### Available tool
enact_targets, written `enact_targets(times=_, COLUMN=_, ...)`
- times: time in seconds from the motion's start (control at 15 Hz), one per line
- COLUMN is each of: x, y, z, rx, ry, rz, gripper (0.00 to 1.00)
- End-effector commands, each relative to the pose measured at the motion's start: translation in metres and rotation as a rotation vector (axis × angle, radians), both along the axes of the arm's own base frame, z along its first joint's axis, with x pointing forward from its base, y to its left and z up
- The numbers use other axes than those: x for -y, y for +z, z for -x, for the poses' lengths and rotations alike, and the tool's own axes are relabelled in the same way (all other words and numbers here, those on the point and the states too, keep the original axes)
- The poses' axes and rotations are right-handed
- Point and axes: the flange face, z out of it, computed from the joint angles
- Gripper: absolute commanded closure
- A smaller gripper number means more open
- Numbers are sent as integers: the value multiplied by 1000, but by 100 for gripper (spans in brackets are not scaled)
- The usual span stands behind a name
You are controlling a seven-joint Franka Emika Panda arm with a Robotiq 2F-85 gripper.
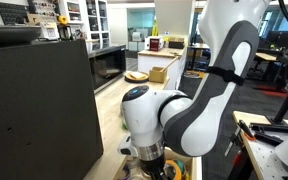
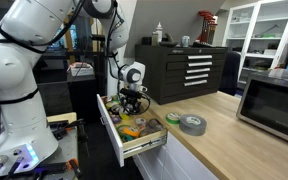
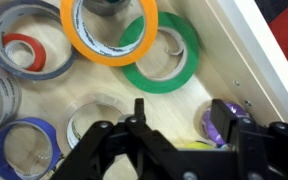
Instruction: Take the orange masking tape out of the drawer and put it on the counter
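While the gripper (image 3: 189, 140) hangs with fingers apart, the orange masking tape (image 3: 109, 30) lies beyond them in the drawer (image 3: 246, 75), overlapping the green tape roll (image 3: 164, 55).

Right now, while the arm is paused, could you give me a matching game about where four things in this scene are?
Things:
1. orange masking tape
2. grey tape roll
3. black tool cabinet
4. gripper

Places:
a. lying on the counter
b. hanging over the open drawer
c. lying inside the drawer
d. standing on the counter

Pairs: 1-c, 2-a, 3-d, 4-b
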Motion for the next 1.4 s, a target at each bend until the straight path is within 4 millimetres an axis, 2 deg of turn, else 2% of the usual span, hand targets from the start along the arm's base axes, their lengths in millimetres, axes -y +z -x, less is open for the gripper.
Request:
enact_targets(times=0.0, x=11, y=8, z=15, rx=-61, ry=-70, rz=35, gripper=2)
enact_targets(times=0.27, x=23, y=-4, z=22, rx=-104, ry=-103, rz=66, gripper=0)
enact_targets(times=0.87, x=76, y=-38, z=17, rx=-147, ry=-162, rz=83, gripper=0)
enact_targets(times=1.33, x=86, y=-60, z=17, rx=-176, ry=-175, rz=57, gripper=0)
